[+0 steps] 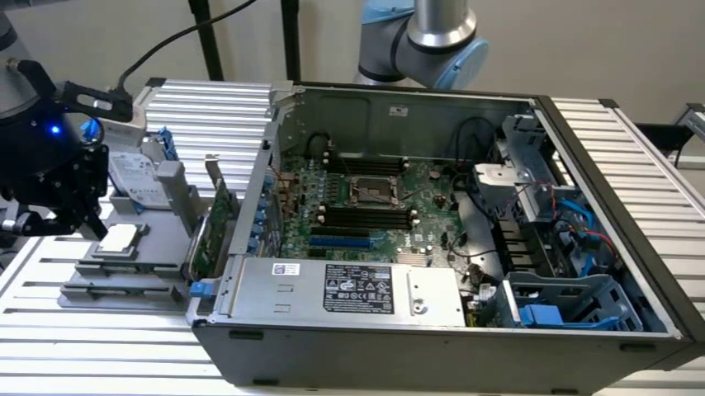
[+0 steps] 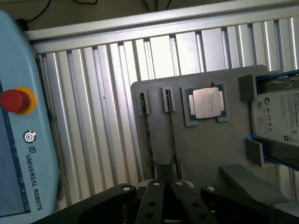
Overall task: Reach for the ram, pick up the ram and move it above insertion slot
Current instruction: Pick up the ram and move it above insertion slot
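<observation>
Gripper [image 2: 166,186] – clenched on nothing, pointing down over grey holder [image 2: 210,149] | ram [image 2: 172,135] – probably the thin stick on edge in its slot, near fingertips | bare counter [image 2: 93,116] flanks holder's edge

Surface [image 2: 107,116] is seen as ribbed bare metal; tray [image 2: 210,149] as matt grey plastic; CPU lid [image 2: 205,101] smooth metal; end effector [image 2: 167,184] matt blk.
</observation>
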Controlling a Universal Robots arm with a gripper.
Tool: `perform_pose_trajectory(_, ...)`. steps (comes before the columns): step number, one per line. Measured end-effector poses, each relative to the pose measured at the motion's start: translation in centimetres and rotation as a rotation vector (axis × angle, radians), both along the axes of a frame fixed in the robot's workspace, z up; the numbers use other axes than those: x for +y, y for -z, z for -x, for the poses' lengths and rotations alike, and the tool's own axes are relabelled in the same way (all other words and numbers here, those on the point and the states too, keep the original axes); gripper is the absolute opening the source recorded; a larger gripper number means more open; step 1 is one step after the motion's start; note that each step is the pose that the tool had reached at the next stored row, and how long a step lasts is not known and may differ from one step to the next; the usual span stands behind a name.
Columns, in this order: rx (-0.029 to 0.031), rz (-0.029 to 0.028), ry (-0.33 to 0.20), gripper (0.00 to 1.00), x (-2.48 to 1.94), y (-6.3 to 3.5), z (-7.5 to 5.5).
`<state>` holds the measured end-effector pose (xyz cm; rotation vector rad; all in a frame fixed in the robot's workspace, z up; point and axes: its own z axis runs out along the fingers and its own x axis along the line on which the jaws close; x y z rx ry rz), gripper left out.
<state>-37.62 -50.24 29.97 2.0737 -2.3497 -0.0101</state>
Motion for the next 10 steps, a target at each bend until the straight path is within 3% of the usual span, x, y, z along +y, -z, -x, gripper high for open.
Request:
perform_pose_trajectory(5, 0.0027, 0.0017, -0.084, 0.11, 0.0, 0.12, 0.01)
perform_pose_trajectory(8, 0.004, 0.0028, -0.09, 0.12, 0.0, 0.12, 0.02)
perform_pose_trajectory(10, 0.0041, 0.0028, -0.09, 0.24, 0.0, 0.12, 0.02)
